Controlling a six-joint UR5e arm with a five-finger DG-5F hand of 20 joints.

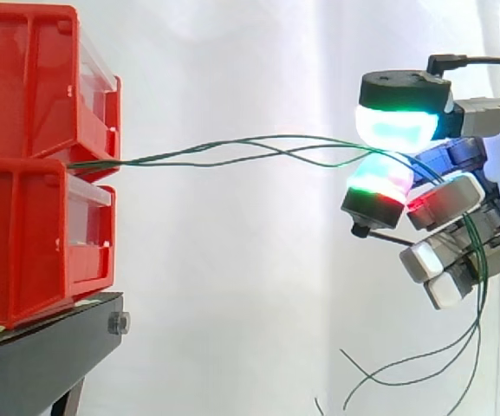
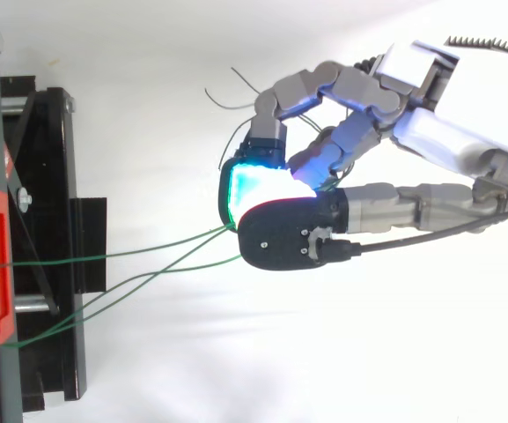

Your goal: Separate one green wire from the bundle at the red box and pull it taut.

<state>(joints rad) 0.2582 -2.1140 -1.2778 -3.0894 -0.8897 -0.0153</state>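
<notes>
Green wires run from the red box to the hand; its pads pinch approx. three together, so none separated yet, not taut.

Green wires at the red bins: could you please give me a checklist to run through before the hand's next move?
1. Hand holds the green wires: ok, its pads pinch them.
2. Single wire separated: not ok, three wires run into the pinch.
3. Tautness: not ok, the wires sag and cross.
4. Anchoring between the red bins: cannot tell, it is hidden.
5. Loose ends below the hand: ok, they hang free.
</notes>
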